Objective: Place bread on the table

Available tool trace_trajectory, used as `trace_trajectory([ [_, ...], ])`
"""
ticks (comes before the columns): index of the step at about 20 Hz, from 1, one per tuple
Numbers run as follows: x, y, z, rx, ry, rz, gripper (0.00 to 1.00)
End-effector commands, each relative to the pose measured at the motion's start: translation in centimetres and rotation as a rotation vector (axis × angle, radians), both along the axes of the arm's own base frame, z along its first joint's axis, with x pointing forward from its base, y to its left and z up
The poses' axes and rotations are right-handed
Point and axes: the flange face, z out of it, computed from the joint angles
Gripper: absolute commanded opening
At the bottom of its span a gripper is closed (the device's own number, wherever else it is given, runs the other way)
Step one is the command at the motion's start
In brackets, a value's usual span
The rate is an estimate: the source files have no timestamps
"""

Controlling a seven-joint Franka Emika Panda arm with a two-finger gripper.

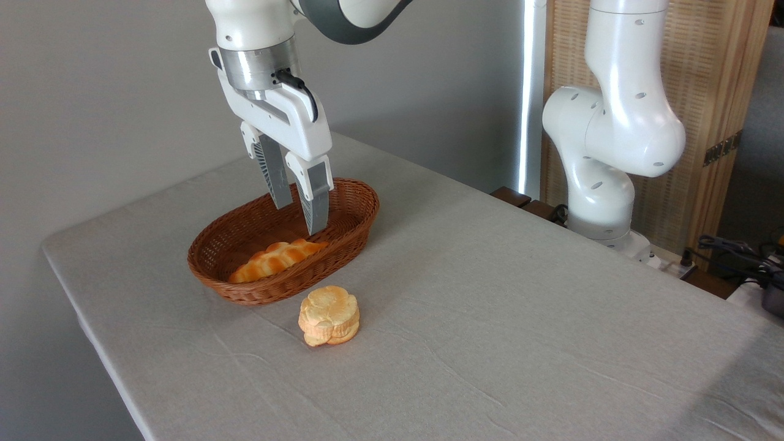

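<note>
Bread point(277, 259) in basket point(343, 236); bun point(329, 315) before it on table point(490, 318).

- You'll find no readable text, label, brand, number or sign on anything here; nothing in this view carries legible writing.

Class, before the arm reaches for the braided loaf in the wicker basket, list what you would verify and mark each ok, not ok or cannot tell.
1. Two-finger gripper open, empty: ok.
2. Glossy orange-brown braided loaf unobstructed in brown oval wicker basket: ok.
3. Gripper centred over loaf: not ok, it hangs over the right end.
4. Free grey-beige clothed table for placing: ok.
5. Pale flower-shaped bun clear of basket: ok.
6. Fingers wide enough for loaf: cannot tell.
</note>
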Motion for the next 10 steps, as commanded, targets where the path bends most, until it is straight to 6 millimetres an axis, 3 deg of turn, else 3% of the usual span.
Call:
trace_trajectory([
  [1,-0.1,0.3,0.5,0.018,0.013,-0.006,1.00],
  [10,0.6,1.5,0.3,0.018,0.007,0.009,1.00],
])
